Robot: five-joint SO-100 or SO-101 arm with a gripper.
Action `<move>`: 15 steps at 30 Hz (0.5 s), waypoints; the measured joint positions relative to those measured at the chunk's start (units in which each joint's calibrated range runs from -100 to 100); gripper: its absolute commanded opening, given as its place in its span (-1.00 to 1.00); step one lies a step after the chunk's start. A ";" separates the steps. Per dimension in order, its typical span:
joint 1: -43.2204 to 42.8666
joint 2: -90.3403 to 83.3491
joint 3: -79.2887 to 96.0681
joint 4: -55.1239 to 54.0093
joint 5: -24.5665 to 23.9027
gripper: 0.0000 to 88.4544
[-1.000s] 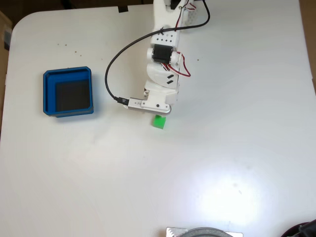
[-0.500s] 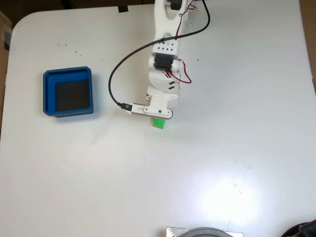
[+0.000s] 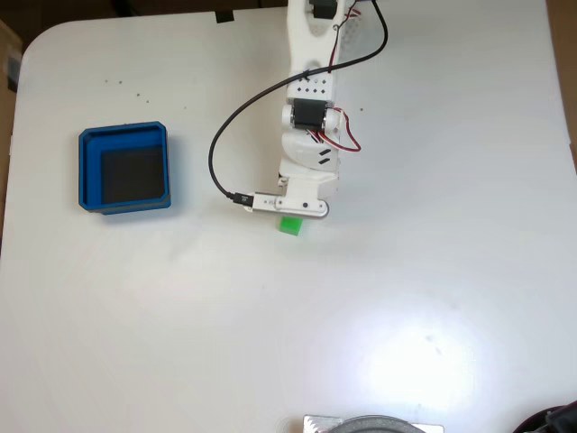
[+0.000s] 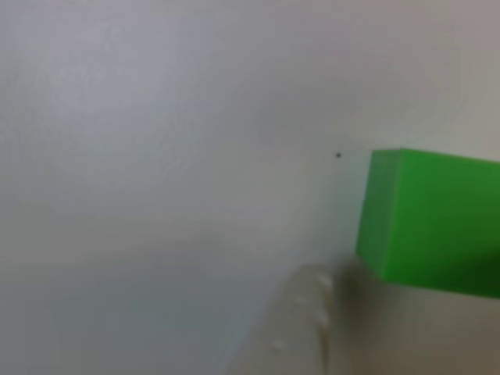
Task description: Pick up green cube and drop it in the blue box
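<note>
Shifted slightly to the right since a second ago in the fixed view, the white arm (image 3: pixel 308 135) now has its wrist bracket over the upper edge of the green cube (image 3: pixel 290 225), which sits in the same spot on the white tabletop (image 3: pixel 406 298). That cube lies well to the right of the blue box (image 3: pixel 124 169) and a little lower in the fixed view, apart from it. In the other view the cube (image 4: pixel 430 223) rests on the tabletop at the right edge, with one pale, blurred fingertip (image 4: pixel 301 328) just beside its lower left corner. The pincer (image 3: pixel 293 215) is partly open. A black cable (image 3: pixel 225 117) loops off the arm towards the box side.
</note>
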 measured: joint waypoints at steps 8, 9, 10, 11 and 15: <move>-0.07 2.42 0.00 -0.17 0.05 -0.37; -0.07 2.92 0.00 -0.58 0.00 -0.37; -0.07 3.34 0.00 -1.24 0.00 -0.37; -0.07 3.68 0.00 -2.23 0.00 -0.37; 0.00 3.93 0.00 -6.54 0.00 -0.37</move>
